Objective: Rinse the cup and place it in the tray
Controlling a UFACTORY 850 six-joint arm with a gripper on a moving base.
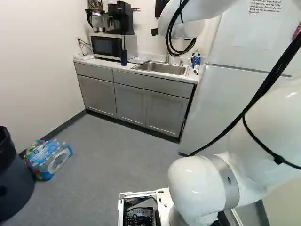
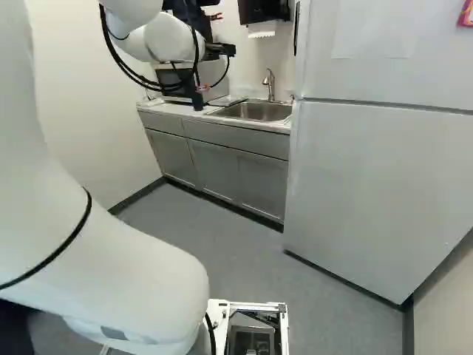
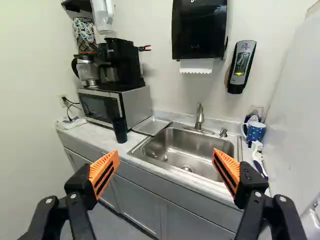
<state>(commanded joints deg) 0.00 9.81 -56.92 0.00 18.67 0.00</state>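
In the right base view my gripper [image 2: 219,50] shows partly, raised in front of the counter. The wrist view shows the gripper [image 3: 164,167] open, fingers wide apart with nothing between them. A tall black cup [image 3: 120,130] stands upright on the counter, ahead of the fingers and in front of the microwave; the left base view shows this cup [image 1: 123,57] too. Right beside it lies a shallow metal tray [image 3: 151,125], between microwave and sink. The steel sink [image 3: 187,146] with its faucet [image 3: 199,118] lies ahead of the gripper. The cup's inside is hidden.
A blue dotted mug [image 3: 255,131] and a brush [image 3: 258,157] are at the sink's fridge side. The microwave [image 3: 102,106] carries a coffee maker [image 3: 121,65]. A white fridge [image 2: 369,170] borders the counter. Bottled water [image 1: 48,157] and a dark bin [image 1: 14,179] stand on the floor.
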